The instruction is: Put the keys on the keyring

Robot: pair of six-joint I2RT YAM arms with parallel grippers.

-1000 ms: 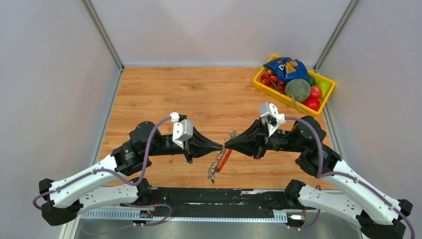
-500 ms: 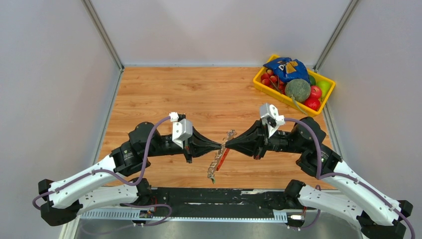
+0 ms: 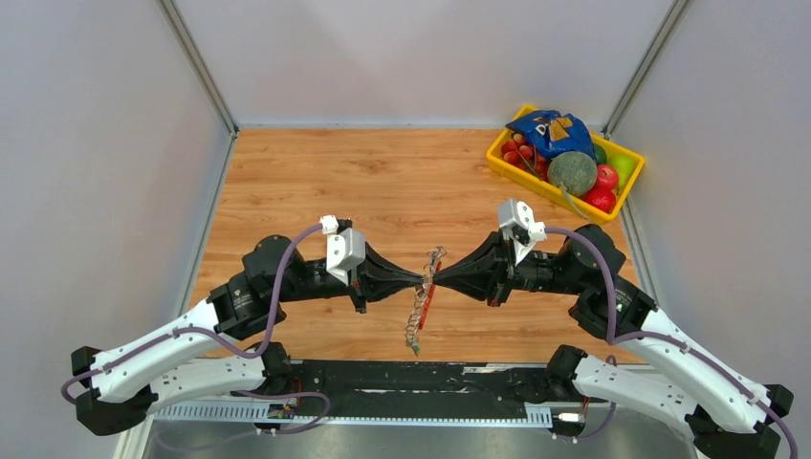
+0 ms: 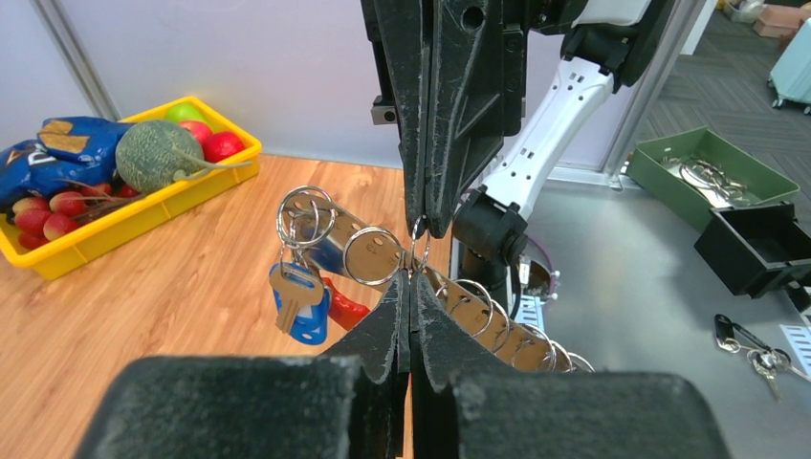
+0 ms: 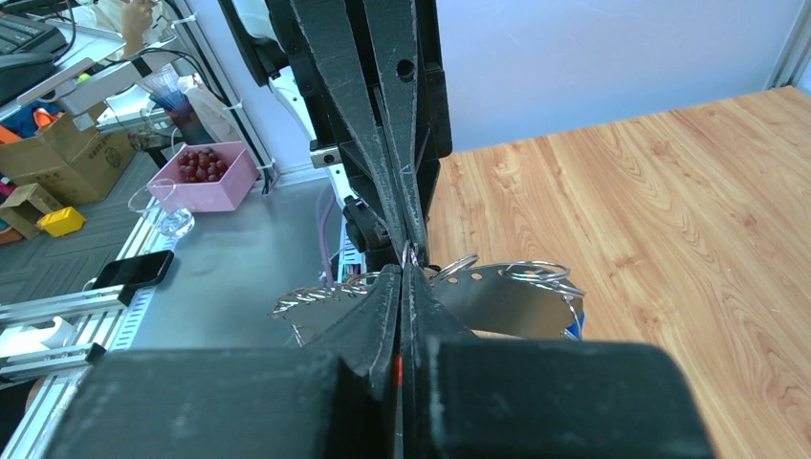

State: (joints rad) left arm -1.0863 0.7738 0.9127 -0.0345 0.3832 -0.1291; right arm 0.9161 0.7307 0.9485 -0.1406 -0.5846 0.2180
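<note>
Both clenched jaws are tip to tip and, I think, pinching the small thin silver keyring [image 4: 418,251], so threading's starting.

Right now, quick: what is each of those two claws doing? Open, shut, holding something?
Left gripper: closed, pinching the keyring.
Right gripper: closed, pinching the same keyring from the opposite side.
</note>
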